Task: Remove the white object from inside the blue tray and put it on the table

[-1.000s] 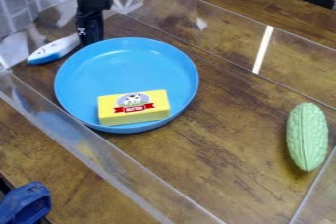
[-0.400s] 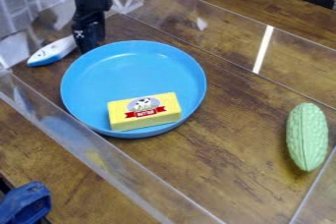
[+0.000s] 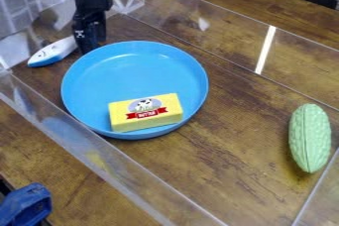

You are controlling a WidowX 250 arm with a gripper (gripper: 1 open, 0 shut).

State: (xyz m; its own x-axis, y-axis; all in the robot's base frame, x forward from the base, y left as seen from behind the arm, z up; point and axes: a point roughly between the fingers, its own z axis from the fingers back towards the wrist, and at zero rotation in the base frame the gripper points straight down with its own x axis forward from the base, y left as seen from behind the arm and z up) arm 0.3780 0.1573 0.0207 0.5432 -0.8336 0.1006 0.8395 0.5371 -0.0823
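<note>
White object (image 3: 52,53) seen on table (image 3: 239,91), upper left, outside blue tray (image 3: 93,71).
Gripper (image 3: 87,38) fingers spread apart, empty; arm cropped at top.

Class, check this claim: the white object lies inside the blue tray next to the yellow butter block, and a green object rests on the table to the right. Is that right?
Not quite. The camera view shows the white object lying on the table, outside the blue tray, to its left. Only the yellow butter block is inside the tray. The green object does rest on the table to the right.
</note>
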